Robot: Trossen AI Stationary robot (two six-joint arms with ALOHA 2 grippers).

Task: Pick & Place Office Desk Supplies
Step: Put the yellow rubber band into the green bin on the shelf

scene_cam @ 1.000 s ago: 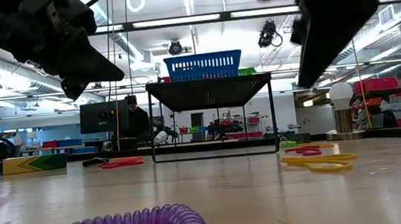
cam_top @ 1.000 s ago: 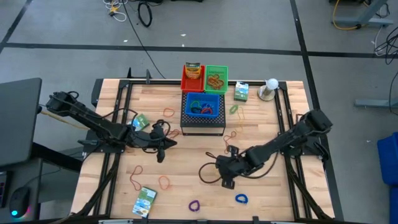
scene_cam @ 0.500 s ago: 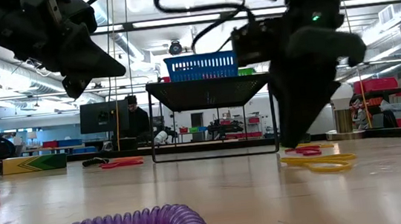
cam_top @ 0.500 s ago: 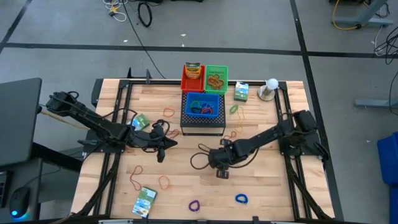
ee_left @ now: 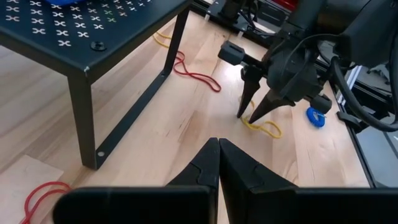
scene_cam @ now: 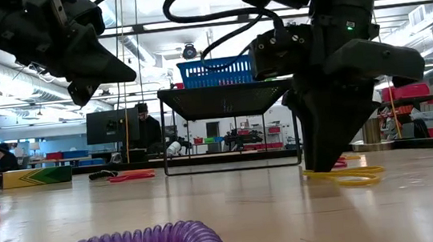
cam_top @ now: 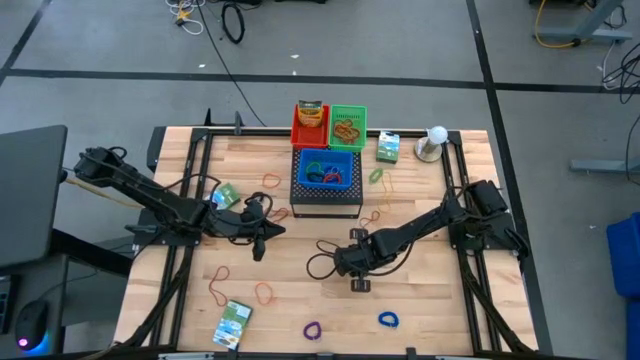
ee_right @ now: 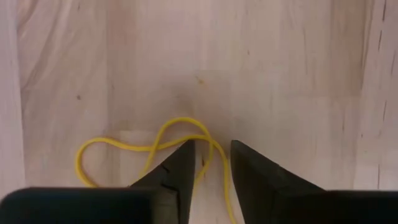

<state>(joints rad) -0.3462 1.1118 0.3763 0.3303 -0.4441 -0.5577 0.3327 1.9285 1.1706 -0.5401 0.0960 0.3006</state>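
A yellow rubber band (ee_right: 149, 149) lies flat on the wood near the table's middle, also seen as the yellow band (ee_left: 262, 128) in the left wrist view. My right gripper (ee_right: 211, 162) points down at it, open, fingertips at the table, one finger on each side of a strand. In the low view the right gripper (scene_cam: 324, 162) stands at the band's (scene_cam: 351, 174) end. My left gripper (ee_left: 218, 163) is shut on nothing and hangs above the table's left-middle (cam_top: 260, 245). My right gripper comes from above, pointing down, with a strand of the yellow band (ee_right: 207, 148) running between its two fingers. I cannot tell whether either finger touches the strand. The band lies slack and flat on the table.
A black perforated stand (cam_top: 326, 198) carries a blue basket (cam_top: 326, 170); red (cam_top: 310, 125) and green (cam_top: 348, 127) bins stand behind. Green-white boxes (cam_top: 388, 148), (cam_top: 232, 322), a white ball (cam_top: 436, 140), purple (cam_top: 313, 329) and blue (cam_top: 388, 320) loops and orange bands (cam_top: 265, 293) lie around.
My right gripper has come down to the tabletop and shifted toward the table's left edge, rolling a little, until its fingertips stand over the yellow band. The band has stayed where it was.
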